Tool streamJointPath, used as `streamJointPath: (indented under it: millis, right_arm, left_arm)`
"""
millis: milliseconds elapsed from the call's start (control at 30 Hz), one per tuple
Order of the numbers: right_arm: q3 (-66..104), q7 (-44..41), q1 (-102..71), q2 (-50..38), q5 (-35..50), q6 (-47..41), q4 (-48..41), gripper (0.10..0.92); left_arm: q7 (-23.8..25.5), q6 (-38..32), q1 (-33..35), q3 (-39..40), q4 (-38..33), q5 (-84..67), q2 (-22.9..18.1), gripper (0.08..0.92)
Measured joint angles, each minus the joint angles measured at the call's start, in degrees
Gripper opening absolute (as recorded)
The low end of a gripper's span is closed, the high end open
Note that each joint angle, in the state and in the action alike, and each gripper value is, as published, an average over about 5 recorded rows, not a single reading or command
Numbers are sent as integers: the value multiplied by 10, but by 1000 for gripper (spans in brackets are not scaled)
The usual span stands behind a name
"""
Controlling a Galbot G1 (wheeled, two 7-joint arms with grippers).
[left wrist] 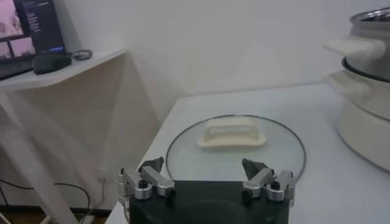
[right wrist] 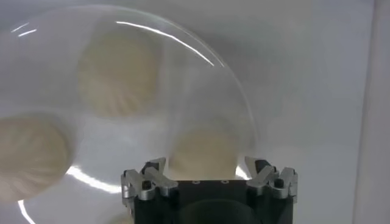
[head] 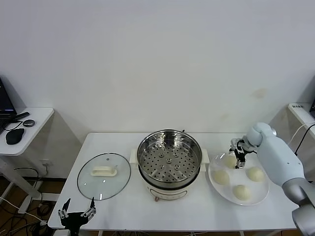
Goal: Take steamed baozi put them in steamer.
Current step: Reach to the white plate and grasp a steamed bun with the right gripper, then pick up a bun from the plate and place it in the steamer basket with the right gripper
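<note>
Head view: steamer [head: 169,156] mid-desk [head: 123,206], its perforated tray bare; all four baozi [head: 255,173] on the white plate [head: 215,188] at the right, none moved yet, right tool [head: 238,153] spread wide over the nearest bun, nothing held.

Left wrist view: left tool [left wrist: 207,181] wide, idle before the glass lid [left wrist: 277,149].

Right wrist view: right tool [right wrist: 209,175] open just above one baozi [right wrist: 204,149]; no readable writing anywhere.

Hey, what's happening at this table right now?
The right end effector hangs open over the baozi nearest the wall, with nothing gripped yet. All four buns lie on the white plate, and the steamer's perforated tray is bare. The glass lid lies flat on the table beside the steamer. The left end effector waits open at the table's front edge near the lid.
</note>
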Motion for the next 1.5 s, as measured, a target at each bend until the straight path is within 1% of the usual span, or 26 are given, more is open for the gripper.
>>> streamJointPath:
  millis: [200,300,433,533,800,967,1233,1500]
  right_arm:
    - [1,-1,-1,1,0,-1,-4,749]
    - [2,-1,-2,1,1,-2,-4,699]
    - [2,-2,-1,-1,3,-3,-4,609]
    - [1,-4,0,-4,7,-5,-3,582]
    - [-6,-13,10,-18,31,-14,11,577]
    - [-26,-23,31,-31,68,-23,27,575]
    - [-118,-44,131,-39,184,-32,66,569]
    - [-233,-64,252,-9,318,-7,76,575]
  left_arm:
    - [0,0,0,0,0,0,0,823]
    - [0,0,0,0,0,0,0,823]
    - [0,0,0,1,1,0,0,823]
    - [0,0,1,2,1,0,-1,823]
    - [-1,0,0,8,1,1,-1,823]
    - [-2,-1,-3,13,2,1,-1,823]
    - [-5,0,-12,19,1,3,3,823]
    - [-9,0,-21,16,-7,0,9,823]
